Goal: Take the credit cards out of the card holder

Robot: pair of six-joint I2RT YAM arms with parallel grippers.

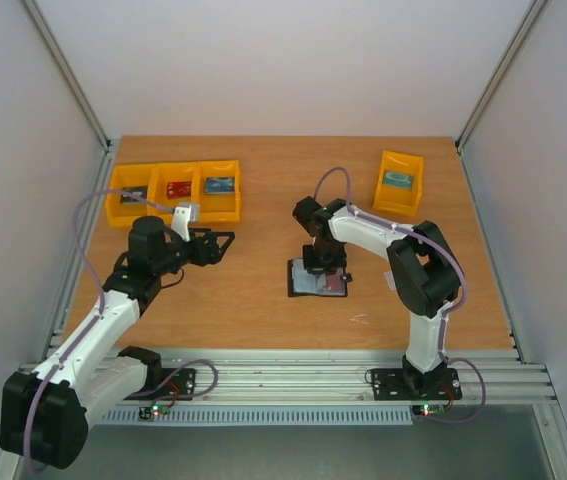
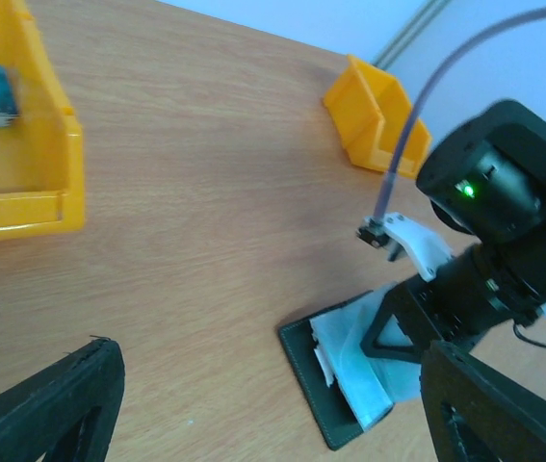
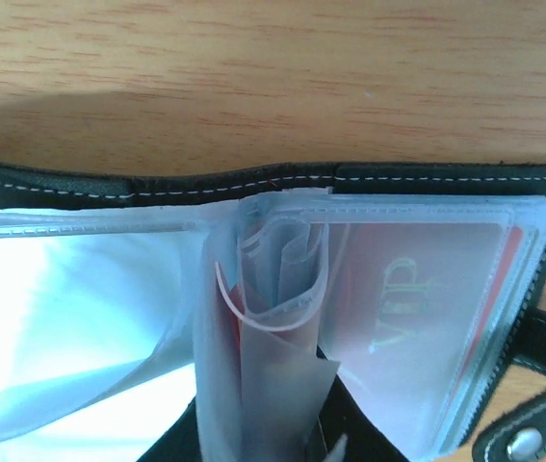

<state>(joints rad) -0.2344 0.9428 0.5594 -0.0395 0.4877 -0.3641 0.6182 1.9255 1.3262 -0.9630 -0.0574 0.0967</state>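
The card holder lies open on the table in front of the right arm, black outside with clear plastic sleeves inside. My right gripper is down on it. In the right wrist view a bunch of sleeves is pinched upright between the dark fingers at the bottom edge. A red credit card with pale "VIP" lettering shows inside the right-hand sleeve. The black snap tab sits at lower right. My left gripper hovers open to the left, apart from the holder.
Three joined yellow bins at the back left hold small card-like items. A single yellow bin stands at the back right, also seen as a yellow bin from the left wrist. Bare wood lies between them.
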